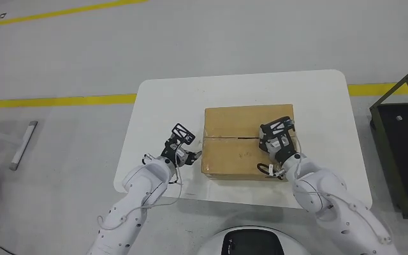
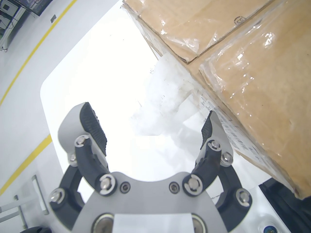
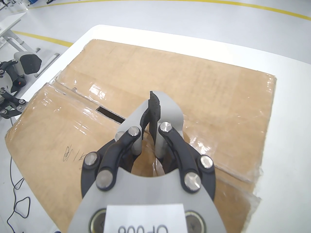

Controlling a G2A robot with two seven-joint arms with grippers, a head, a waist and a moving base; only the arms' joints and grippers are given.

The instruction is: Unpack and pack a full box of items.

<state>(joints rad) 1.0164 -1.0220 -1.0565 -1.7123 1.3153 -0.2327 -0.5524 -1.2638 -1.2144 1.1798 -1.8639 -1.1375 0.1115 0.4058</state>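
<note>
Above the box top: right gripper (image 3: 151,103) closed, nothing held, tip near the centre seam (image 3: 110,115). Left gripper (image 2: 148,117) spread wide and empty, low over the worktop (image 2: 97,61), just beside the box's left wall.

Box (image 1: 245,137) sits mid-worktop, flaps down, glossy tape (image 3: 73,124) along the seam.

My read:
- Full, so probably heavy.
- Cardboard stiff at the edges; flaps will flex.
- Tape slick, poor pad grip.
- Take hold at the flap edge by the seam gap.
- Tape is the main obstacle.

Dark rack (image 1: 389,146) on the floor is well apart.
</note>
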